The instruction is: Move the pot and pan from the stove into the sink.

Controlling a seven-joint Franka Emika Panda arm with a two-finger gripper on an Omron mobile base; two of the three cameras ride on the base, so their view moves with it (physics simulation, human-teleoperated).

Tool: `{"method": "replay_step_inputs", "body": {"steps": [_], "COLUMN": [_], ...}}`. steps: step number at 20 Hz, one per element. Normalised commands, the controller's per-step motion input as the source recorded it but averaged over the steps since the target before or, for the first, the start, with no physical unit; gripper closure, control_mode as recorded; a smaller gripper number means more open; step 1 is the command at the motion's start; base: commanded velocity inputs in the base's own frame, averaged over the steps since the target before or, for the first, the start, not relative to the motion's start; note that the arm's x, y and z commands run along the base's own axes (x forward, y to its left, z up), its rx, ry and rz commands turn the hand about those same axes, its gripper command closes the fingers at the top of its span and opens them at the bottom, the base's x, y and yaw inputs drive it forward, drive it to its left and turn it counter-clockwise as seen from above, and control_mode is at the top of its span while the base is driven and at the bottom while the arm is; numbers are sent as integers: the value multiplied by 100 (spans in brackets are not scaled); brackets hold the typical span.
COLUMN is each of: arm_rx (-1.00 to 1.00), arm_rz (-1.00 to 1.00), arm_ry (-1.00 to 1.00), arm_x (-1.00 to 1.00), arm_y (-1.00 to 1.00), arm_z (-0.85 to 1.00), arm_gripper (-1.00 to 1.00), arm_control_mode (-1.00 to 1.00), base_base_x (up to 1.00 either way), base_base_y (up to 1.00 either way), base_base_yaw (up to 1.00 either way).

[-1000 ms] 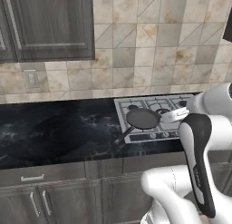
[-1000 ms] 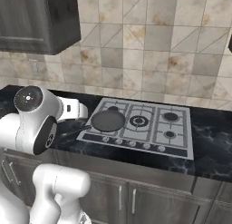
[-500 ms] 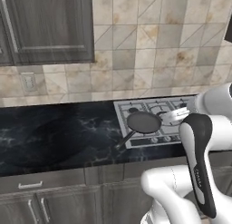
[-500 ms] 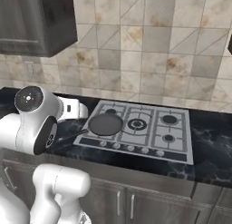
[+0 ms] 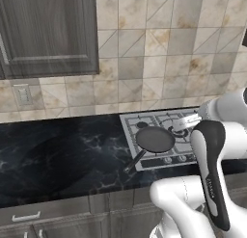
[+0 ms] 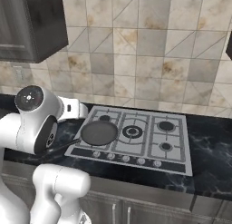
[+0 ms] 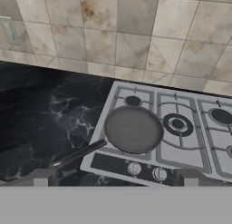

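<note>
Pan (image 7: pixel 133 129) sits on stove (image 7: pixel 190 148) front-left burner, handle to 8 o'clock over counter (image 7: pixel 41 114), w/ gripper (image 7: pixel 115 177) wide open, holding nothing, well short of it, so pan's move to sink isn't started; pot, sink can't be placed.

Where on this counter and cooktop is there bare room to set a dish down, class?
The black counter left of the stove, up to the tiled wall, lies bare. So does the counter strip right of the stove. The stove's front-left corner is crowded: the pan covers it, and its handle juts over the counter.
</note>
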Motion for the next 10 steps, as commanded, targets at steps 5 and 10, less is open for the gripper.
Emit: {"method": "replay_step_inputs", "body": {"steps": [5, 10], "arm_rx": [0, 0], "arm_rz": [-2, -12], "arm_ry": [2, 2], "arm_x": [2, 1], "arm_y": [10, 43], "arm_z": [-1, -9], "arm_gripper": [-100, -100], "arm_control_mode": [-100, -100], "base_base_x": [0, 0], "base_base_y": [0, 0], "base_base_yaw": [0, 0]}}
